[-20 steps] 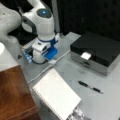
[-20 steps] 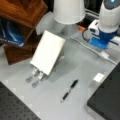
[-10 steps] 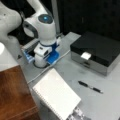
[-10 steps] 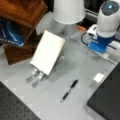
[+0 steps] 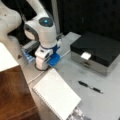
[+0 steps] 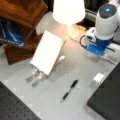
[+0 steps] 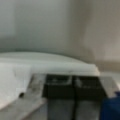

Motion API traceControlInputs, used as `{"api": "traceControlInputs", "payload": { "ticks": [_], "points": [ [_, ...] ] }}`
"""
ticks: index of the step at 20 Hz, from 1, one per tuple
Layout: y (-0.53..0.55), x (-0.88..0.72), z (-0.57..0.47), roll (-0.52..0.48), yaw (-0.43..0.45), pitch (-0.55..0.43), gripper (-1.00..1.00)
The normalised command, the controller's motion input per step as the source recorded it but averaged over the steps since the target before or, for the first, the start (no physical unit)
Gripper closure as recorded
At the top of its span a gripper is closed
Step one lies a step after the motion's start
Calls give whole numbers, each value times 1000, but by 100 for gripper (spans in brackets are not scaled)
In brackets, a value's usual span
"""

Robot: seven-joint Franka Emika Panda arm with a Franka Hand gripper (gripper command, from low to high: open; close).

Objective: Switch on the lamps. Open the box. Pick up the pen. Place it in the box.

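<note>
In a front view the lamp's cream shade (image 6: 68, 10) glows and throws warm light on the table. The box (image 5: 98, 48) stands closed, with a black lid and a white front tab (image 5: 86, 55); its corner (image 6: 107, 98) shows at a front view's bottom right. Flat on the table in front of the box lies the pen (image 5: 90, 87) (image 6: 69, 90). My gripper (image 5: 41, 63) points down at the table's back, beside the lamp's foot and far from pen and box. In the wrist view the gripper (image 7: 74, 88) has its dark fingers together, holding nothing.
A white spiral notebook (image 5: 56, 94) (image 6: 47, 53) leans on a stand near the pen. A wooden shelf (image 5: 13, 92) (image 6: 22, 15) borders the table. A white cable (image 5: 37, 76) runs under the arm. A grey-blue block (image 5: 28, 50) sits behind the gripper.
The arm's wrist has sunk a little toward the table. Pen, box and notebook have not moved.
</note>
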Motion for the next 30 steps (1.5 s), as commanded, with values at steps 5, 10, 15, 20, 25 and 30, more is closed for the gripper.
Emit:
{"api": "traceControlInputs", "payload": {
  "ticks": [5, 10, 15, 20, 25, 30],
  "points": [
    [-127, -754, -427, 131, 21, -455, 100],
    [-112, -789, -431, 158, 15, -426, 100],
    [-153, -820, -420, 148, 6, -398, 100],
    [-228, -852, -383, 94, 8, -357, 100],
    [-216, -850, -311, 3, 12, -294, 100],
    [-125, -756, -225, -34, 52, -324, 100]
  ]
}}
